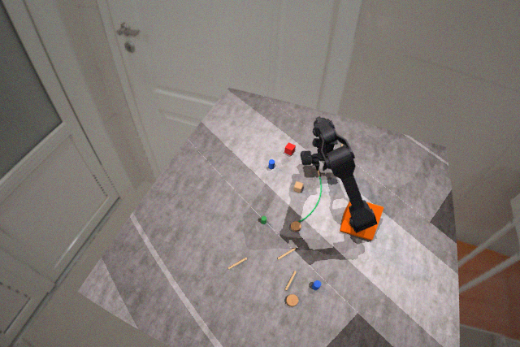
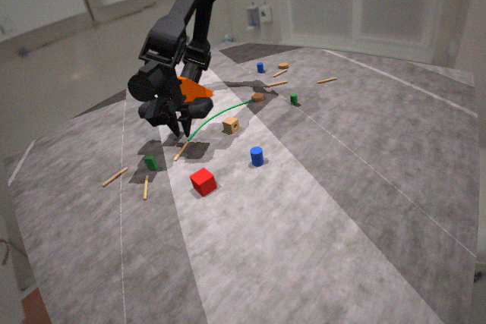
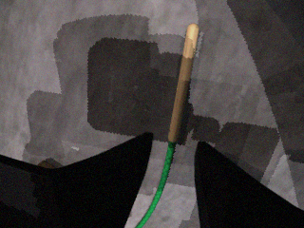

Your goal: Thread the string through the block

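The thin wooden stick (image 3: 182, 85) (image 2: 181, 150) lies flat on the table with the green string (image 3: 161, 185) (image 2: 219, 113) (image 1: 319, 192) fixed to its near end. The string curves back to the round wooden button (image 1: 295, 226) (image 2: 257, 96). My gripper (image 3: 174, 144) (image 2: 181, 132) (image 1: 313, 162) points down over the string end of the stick. Its fingers are partly open, with a clear gap on each side of the string, and hold nothing. The wooden block with the hole (image 1: 298, 186) (image 2: 230, 124) stands a short way off, beside the string.
Near the gripper are a red cube (image 2: 203, 181) (image 1: 289, 149), a blue cylinder (image 2: 257, 155) (image 1: 270, 163) and a green block (image 2: 149, 162). Loose sticks (image 2: 115, 176) (image 2: 145, 187) (image 1: 287, 253) lie about. A second button (image 1: 292, 300) and the orange arm base (image 1: 369, 214) are farther off.
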Available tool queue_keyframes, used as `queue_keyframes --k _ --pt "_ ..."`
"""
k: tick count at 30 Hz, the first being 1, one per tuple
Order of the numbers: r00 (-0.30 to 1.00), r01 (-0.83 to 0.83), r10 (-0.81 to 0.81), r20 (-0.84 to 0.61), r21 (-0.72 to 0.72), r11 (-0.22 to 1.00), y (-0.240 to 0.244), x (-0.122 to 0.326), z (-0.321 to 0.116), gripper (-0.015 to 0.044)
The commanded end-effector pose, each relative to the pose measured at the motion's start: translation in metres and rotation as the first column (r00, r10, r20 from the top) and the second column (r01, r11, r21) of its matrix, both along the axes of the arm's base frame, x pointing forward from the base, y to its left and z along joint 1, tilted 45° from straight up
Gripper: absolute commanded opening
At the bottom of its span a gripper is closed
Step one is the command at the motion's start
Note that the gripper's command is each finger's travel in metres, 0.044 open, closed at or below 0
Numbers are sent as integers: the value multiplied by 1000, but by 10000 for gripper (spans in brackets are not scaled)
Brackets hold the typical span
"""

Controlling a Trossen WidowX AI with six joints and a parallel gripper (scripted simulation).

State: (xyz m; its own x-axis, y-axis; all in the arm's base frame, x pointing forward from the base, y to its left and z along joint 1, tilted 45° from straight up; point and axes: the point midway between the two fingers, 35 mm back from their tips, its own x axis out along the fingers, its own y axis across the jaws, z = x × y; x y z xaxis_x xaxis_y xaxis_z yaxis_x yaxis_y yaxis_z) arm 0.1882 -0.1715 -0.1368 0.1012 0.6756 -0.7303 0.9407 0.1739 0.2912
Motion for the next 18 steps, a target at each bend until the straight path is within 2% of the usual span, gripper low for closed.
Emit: queue_keyframes --k 1,18 --pt "1000 7 -7 0 7 1000 6 0 -4 121" --pt "1000 6 -6 0 8 1000 22 2 -19 121"
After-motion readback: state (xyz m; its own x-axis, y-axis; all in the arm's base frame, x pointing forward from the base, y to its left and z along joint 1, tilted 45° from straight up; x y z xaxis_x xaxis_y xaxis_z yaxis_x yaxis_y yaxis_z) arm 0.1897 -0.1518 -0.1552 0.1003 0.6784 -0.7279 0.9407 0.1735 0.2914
